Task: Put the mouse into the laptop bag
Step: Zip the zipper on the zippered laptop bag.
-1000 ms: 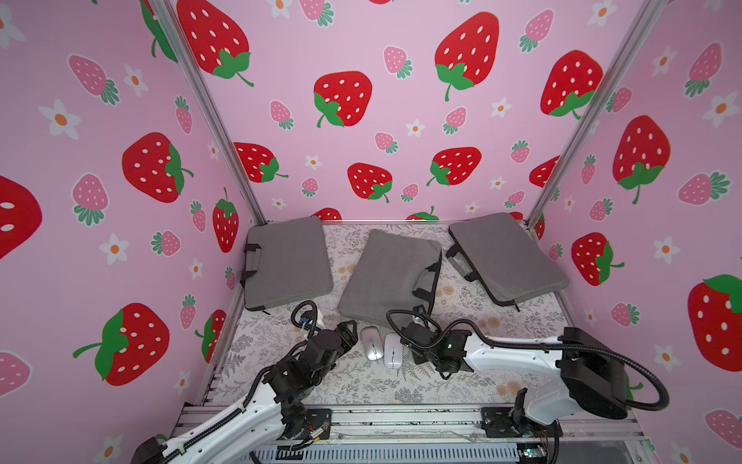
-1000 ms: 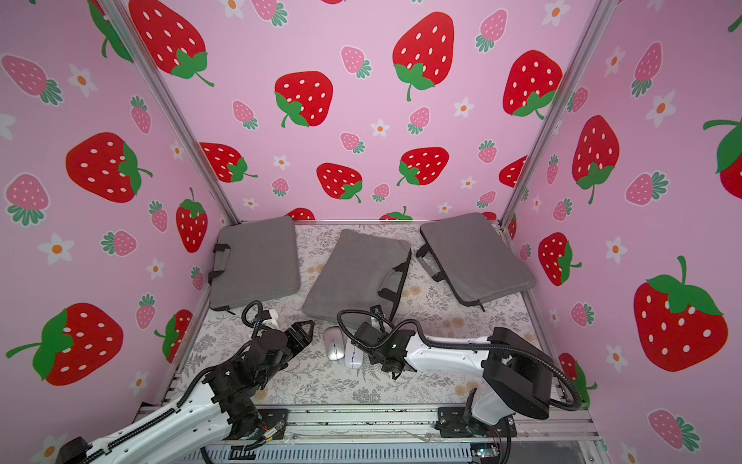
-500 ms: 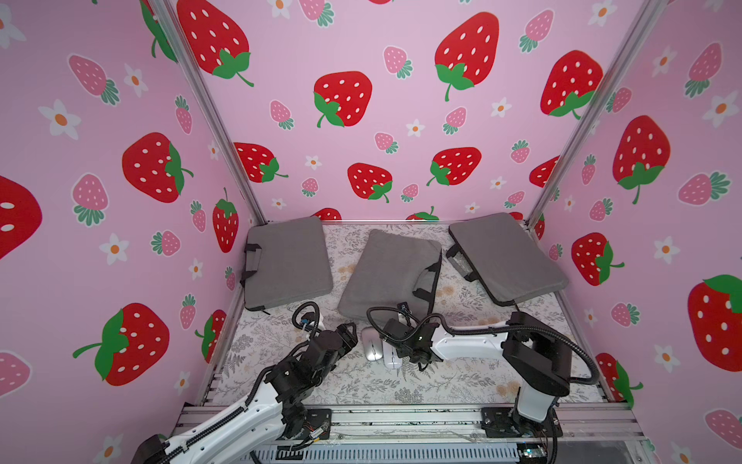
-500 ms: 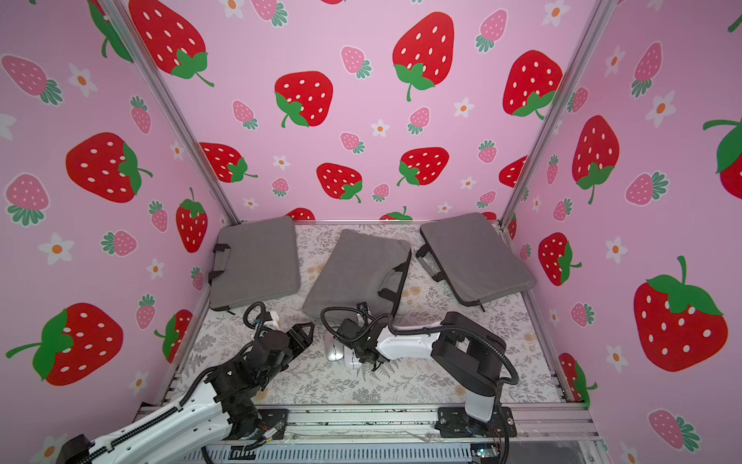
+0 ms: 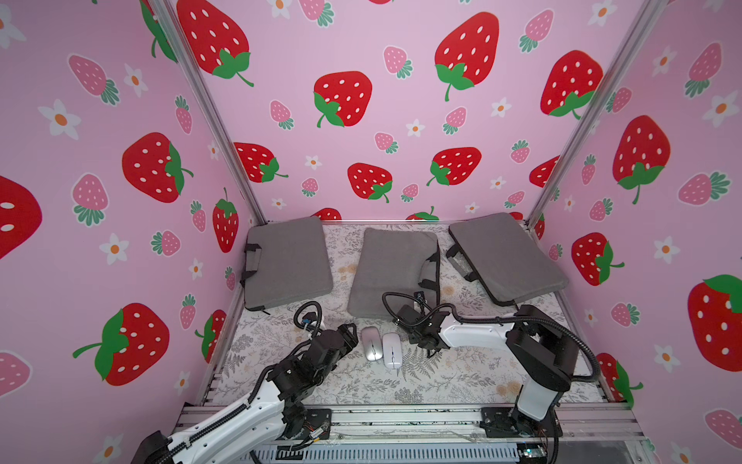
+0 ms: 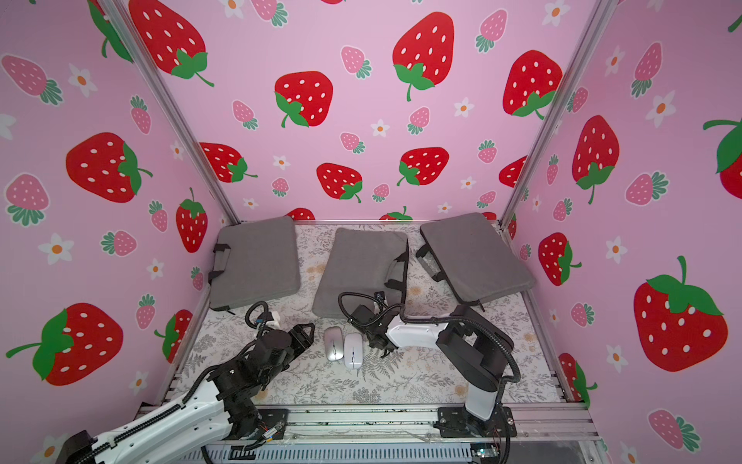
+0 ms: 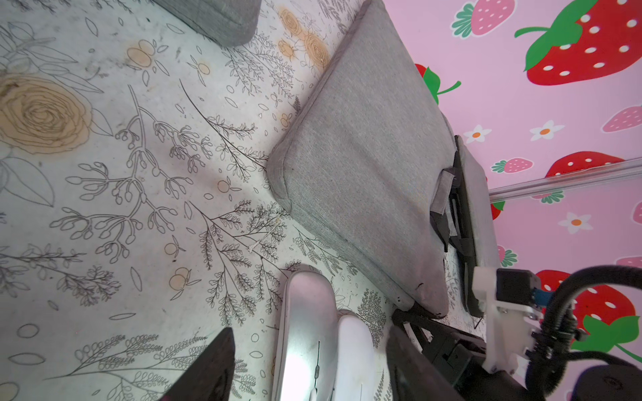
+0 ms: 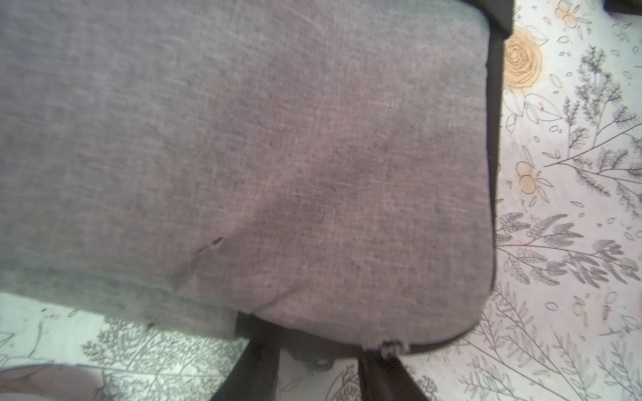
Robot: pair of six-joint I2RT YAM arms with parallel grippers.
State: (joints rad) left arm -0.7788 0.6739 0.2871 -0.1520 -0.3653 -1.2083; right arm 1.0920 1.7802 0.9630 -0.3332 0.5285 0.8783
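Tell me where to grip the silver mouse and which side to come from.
Probably from above, with the left gripper, pinching the silver mouse across its long sides: it lies low and flat, though the white mouse sits close against one long side, leaving little room for a finger there.

Enclosure: three pink walls (image 5: 401,132) printed with red and pale strawberries and white flowers. Aluminium posts (image 5: 213,120) stand at both back corners. The table is covered by a white floral-print cloth (image 5: 461,377) with yellowed roses in places. A slotted aluminium rail (image 5: 401,418) runs along the front edge. Lighting is even.
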